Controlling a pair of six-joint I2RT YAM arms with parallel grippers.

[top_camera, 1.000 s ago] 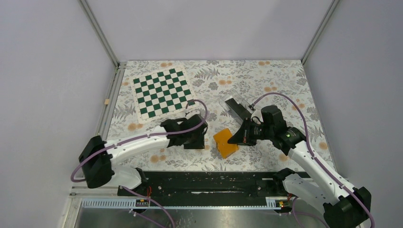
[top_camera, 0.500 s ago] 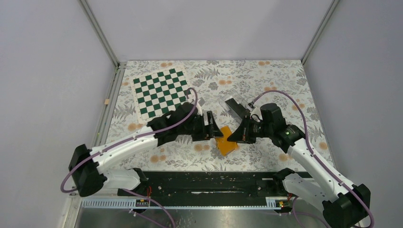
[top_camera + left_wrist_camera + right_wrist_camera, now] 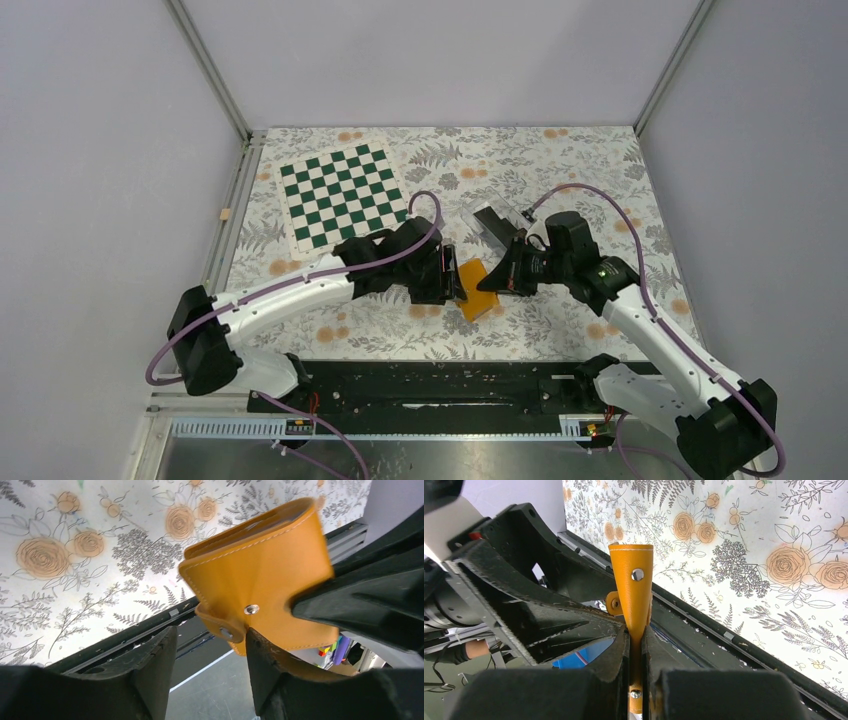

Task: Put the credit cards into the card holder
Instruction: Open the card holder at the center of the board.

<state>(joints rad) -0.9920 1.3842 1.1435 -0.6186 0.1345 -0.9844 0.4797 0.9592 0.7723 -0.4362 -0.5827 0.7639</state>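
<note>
**Card holder gripped mid-air between the arms**

Right gripper (image 3: 636, 647) pinched tight on the edge of the orange card holder (image 3: 632, 587), held above the floral table (image 3: 560, 160), near centre. Left gripper (image 3: 210, 652) part open, fingers (image 3: 150, 672) straddling the snap tab (image 3: 226, 630).
</note>
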